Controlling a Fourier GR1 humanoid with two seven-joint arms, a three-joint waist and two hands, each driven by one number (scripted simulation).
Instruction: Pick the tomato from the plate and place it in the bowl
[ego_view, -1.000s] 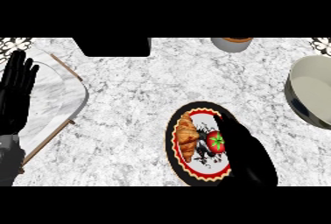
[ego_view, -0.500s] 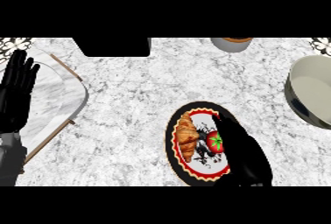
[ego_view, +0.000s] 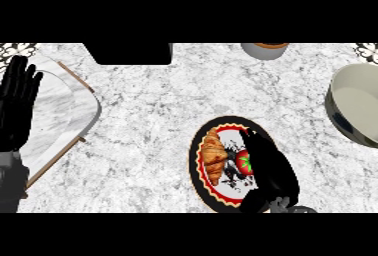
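Right robot hand (ego_view: 267, 167) has edged further over the plate (ego_view: 204, 187) since a second ago, fingers now curling onto the tomato (ego_view: 244, 162), still beside the croissant (ego_view: 215, 155), bowl (ego_view: 354, 107) well apart.

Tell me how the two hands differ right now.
The left hand rests open at the view's left edge, fingers up, over a marble board; the right hand lies over the plate, against the tomato. Left touches nothing; right partly hides the tomato. Both are black.
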